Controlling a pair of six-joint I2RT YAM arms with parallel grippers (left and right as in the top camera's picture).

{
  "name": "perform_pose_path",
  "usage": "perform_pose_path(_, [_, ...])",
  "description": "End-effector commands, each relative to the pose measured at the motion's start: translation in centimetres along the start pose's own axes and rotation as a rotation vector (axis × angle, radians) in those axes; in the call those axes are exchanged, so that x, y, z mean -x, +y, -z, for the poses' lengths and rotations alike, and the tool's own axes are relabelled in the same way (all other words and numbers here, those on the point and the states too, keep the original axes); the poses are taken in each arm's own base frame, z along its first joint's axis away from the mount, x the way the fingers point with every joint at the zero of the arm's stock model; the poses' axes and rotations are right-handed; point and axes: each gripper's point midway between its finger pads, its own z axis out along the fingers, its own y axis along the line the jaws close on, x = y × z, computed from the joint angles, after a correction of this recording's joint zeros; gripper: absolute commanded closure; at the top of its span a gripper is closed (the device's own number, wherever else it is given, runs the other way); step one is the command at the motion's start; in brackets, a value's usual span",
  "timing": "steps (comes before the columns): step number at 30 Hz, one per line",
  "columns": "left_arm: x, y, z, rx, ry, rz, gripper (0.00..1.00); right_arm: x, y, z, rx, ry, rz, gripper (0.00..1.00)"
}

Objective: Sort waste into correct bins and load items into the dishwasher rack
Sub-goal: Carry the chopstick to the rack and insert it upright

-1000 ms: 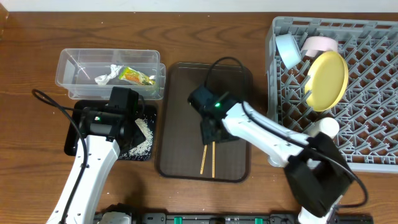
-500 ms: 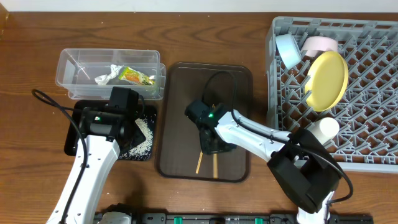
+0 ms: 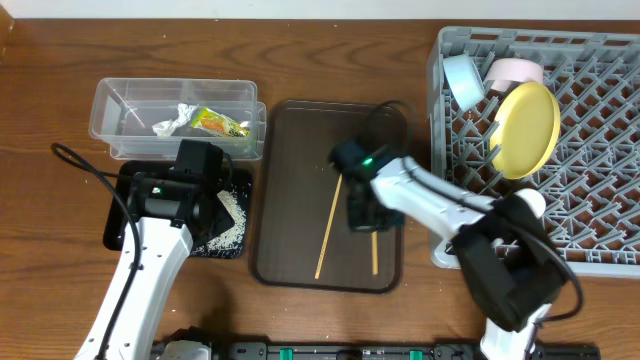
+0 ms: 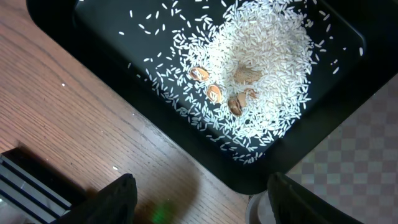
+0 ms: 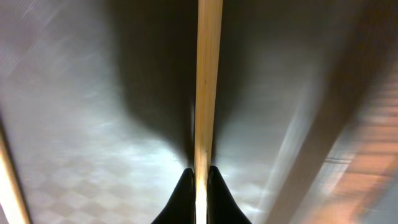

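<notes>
Over brown serving tray (image 3: 290, 140), right gripper (image 5: 199, 179) pinches 1 chopstick (image 5: 208, 81); left gripper (image 4: 205, 205) hangs spread above rice (image 4: 267, 62).

Dishwasher rack (image 3: 437, 150) cut by right edge, one chopstick (image 3: 374, 256) partly under right hand (image 3: 364, 214)
</notes>
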Motion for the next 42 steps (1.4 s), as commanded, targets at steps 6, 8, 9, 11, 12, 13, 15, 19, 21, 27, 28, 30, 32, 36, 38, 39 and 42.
perform_pose_path(6, [0.2, 0.5, -0.2, 0.027, -0.006, 0.006, 0.30, 4.2, -2.6, 12.1, 0.187, -0.303, 0.035, 0.99])
perform_pose_path(8, [0.2, 0.5, -0.2, 0.027, -0.006, 0.007, 0.30, 4.5, -3.9, 13.9, 0.197, -0.355, 0.038, 0.98])
perform_pose_path(9, [0.2, 0.5, -0.2, 0.027, -0.006, 0.007, 0.30, 4.5, -4.9, 14.5, 0.182, -0.374, 0.017, 0.99])
perform_pose_path(11, [0.2, 0.5, -0.2, 0.027, -0.006, 0.007, 0.30, 4.7, -7.1, 15.1, 0.130, -0.397, -0.026, 0.99])
perform_pose_path(12, [0.2, 0.5, -0.2, 0.027, -0.006, 0.007, 0.30, 4.8, -8.4, 15.1, 0.091, -0.401, -0.051, 0.99])
perform_pose_path(13, [0.2, 0.5, -0.2, 0.027, -0.006, 0.007, 0.30, 4.8, -9.4, 15.1, 0.060, -0.400, -0.071, 0.99])
perform_pose_path(15, [0.2, 0.5, -0.2, 0.027, -0.006, 0.007, 0.30, 5.1, -11.3, 14.7, 0.006, -0.392, -0.080, 0.99])
perform_pose_path(19, [0.2, 0.4, -0.2, 0.024, -0.009, 0.007, 0.30, 6.0, -13.7, 13.8, -0.037, -0.369, -0.087, 0.99])
perform_pose_path(21, [0.2, 0.4, -0.2, 0.024, -0.009, 0.008, 0.30, 6.3, -14.4, 13.3, -0.049, -0.355, -0.083, 0.99])
perform_pose_path(27, [0.2, 0.4, -0.2, 0.024, -0.009, 0.007, 0.30, 6.7, -16.0, 11.7, -0.073, -0.298, -0.102, 0.99])
perform_pose_path(28, [0.2, 0.4, -0.2, 0.024, -0.009, 0.007, 0.30, 6.7, -16.1, 11.3, -0.077, -0.289, -0.097, 0.98])
perform_pose_path(30, [0.2, 0.4, -0.2, 0.024, -0.009, 0.008, 0.30, 7.0, -16.2, 10.8, -0.082, -0.276, -0.091, 0.94])
perform_pose_path(32, [0.2, 0.4, -0.2, 0.024, -0.009, 0.008, 0.30, 7.3, -16.1, 10.2, -0.084, -0.269, -0.087, 0.93])
perform_pose_path(36, [0.2, 0.4, -0.2, 0.024, -0.009, 0.008, 0.30, 7.6, -15.7, 10.3, -0.063, -0.280, -0.086, 0.86])
perform_pose_path(38, [0.2, 0.4, -0.2, 0.024, -0.009, 0.008, 0.30, 7.8, -15.3, 11.1, -0.031, -0.305, -0.085, 0.60])
perform_pose_path(39, [0.2, 0.4, -0.2, 0.024, -0.009, 0.008, 0.30, 7.9, -15.1, 11.6, -0.019, -0.320, -0.085, 0.52])
perform_pose_path(42, [0.2, 0.4, -0.2, 0.024, -0.009, 0.008, 0.30, 8.5, -14.5, 14.1, 0.024, -0.390, -0.082, 0.49])
